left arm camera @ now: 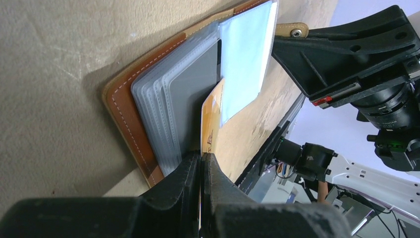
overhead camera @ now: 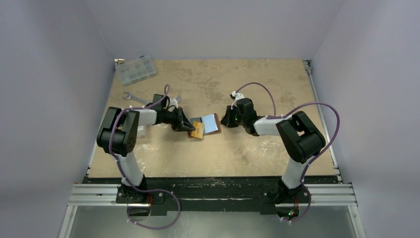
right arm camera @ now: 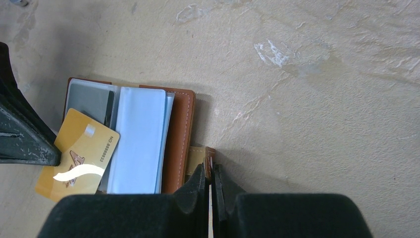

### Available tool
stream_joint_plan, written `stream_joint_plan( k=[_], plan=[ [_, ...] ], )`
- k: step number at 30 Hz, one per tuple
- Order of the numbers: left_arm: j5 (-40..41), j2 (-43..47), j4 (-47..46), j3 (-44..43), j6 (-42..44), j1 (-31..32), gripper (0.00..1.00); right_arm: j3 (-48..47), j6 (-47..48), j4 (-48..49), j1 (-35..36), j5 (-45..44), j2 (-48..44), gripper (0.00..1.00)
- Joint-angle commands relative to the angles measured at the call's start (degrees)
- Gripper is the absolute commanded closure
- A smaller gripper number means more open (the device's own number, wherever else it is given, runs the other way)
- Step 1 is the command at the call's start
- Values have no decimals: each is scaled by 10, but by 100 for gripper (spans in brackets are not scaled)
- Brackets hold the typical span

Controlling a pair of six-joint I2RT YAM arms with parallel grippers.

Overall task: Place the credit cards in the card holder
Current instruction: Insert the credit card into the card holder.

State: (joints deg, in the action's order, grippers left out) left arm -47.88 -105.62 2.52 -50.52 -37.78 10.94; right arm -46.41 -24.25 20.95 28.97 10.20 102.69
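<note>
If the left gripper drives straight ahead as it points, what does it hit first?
Likely the card holder: it lies open right at the tips of the left gripper, which is shut on the orange card. The right gripper sits beyond, though depth is unclear.

- A robotics lab test cell: a left arm (overhead camera: 121, 134) and a right arm (overhead camera: 297, 136) stand bolted to an aluminium rail (overhead camera: 223, 196) at the near edge of a worn, stained table (overhead camera: 247, 153).
- Plain pale walls (overhead camera: 208, 25) box the table in on three sides.
- Purple cables (overhead camera: 327, 106) loop along both arms.
- A clear compartment box (overhead camera: 135, 69) and a silver wrench (overhead camera: 134, 97) lie at the far left.
</note>
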Motion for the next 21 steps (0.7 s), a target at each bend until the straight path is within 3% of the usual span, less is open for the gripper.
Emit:
stream_joint_plan(
  k=[1,15,21],
  plan=[
    [35,19,47,-7,32,-2,100,-16,3,6,3,10,2,100],
    [81,16,83,-25,35,3,100,-14,1,8,3,13,0,100],
    [104,16,97,-50,20,38,100,-15,0,8,3,16,1,100]
  ],
)
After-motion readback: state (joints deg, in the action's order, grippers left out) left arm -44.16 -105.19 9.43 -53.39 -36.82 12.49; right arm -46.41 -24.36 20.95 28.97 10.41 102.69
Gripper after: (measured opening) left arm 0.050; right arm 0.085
